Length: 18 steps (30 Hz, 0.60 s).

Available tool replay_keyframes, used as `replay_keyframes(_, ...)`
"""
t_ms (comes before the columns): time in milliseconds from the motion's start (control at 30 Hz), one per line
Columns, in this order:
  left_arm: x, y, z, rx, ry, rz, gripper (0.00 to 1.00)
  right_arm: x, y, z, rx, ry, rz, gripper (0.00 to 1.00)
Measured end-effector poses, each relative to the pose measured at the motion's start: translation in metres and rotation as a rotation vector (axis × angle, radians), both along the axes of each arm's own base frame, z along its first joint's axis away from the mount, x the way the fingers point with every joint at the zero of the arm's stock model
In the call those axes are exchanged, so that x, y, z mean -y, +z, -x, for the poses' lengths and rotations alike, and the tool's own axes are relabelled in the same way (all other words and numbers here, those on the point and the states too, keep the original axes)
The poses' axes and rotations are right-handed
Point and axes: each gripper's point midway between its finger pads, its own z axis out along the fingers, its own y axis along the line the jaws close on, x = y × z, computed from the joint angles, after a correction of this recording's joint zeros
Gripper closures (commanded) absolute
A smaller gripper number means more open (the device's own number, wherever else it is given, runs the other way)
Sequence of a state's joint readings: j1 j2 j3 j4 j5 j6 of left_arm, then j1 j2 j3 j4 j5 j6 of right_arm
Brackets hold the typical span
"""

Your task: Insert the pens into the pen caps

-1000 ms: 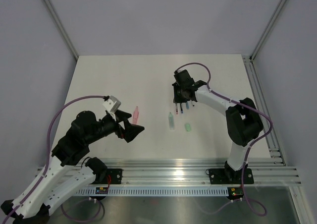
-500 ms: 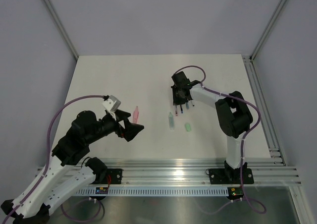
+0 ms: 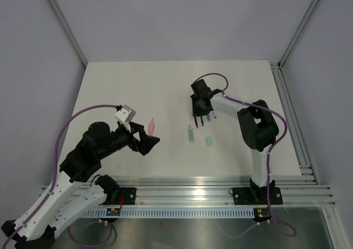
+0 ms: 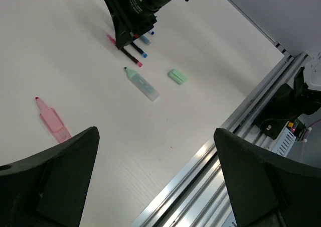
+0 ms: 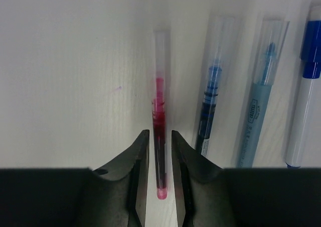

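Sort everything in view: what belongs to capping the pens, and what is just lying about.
For the job: red pen, straddled by the right gripper; dark blue pen; teal pen; white pen; pink marker; grey-green marker; light green cap.
Not for the job, fixtures only: purple cables; aluminium rail; enclosure walls.

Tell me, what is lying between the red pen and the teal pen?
The dark blue pen lies between the red pen and the teal pen, all three side by side. The right wrist view shows it most clearly.
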<state>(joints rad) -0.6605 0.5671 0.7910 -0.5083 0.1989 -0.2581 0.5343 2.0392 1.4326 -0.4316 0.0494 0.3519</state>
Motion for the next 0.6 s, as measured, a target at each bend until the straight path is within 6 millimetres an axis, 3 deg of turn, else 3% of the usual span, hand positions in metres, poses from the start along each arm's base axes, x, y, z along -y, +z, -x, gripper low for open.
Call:
replay_keyframes(200, 0.000, -0.002, -0.002, -0.006, 0.007, -0.007, 0.01, 0.001, 0.004, -0.002, 0.012, -0.006, 0.003, 0.67)
replay_keyframes(300, -0.001, -0.004, -0.004, -0.010, 0.019, -0.015, 0.01, 0.003, 0.016, 0.001, 0.036, -0.008, -0.013, 0.66)
replay_keyframes(367, -0.002, -0.005, -0.004, -0.012, 0.023, -0.018, 0.01, 0.004, 0.031, 0.004, 0.062, -0.012, -0.032, 0.65)
replay_keyframes(500, -0.002, -0.009, -0.007, -0.023, 0.034, -0.030, 0.01, 0.006, 0.080, 0.016, 0.157, -0.017, -0.102, 0.55)
replay_keyframes(600, -0.004, -0.012, -0.010, -0.031, 0.053, -0.044, 0.01, -0.001, 0.105, 0.039, 0.208, 0.002, -0.145, 0.48)
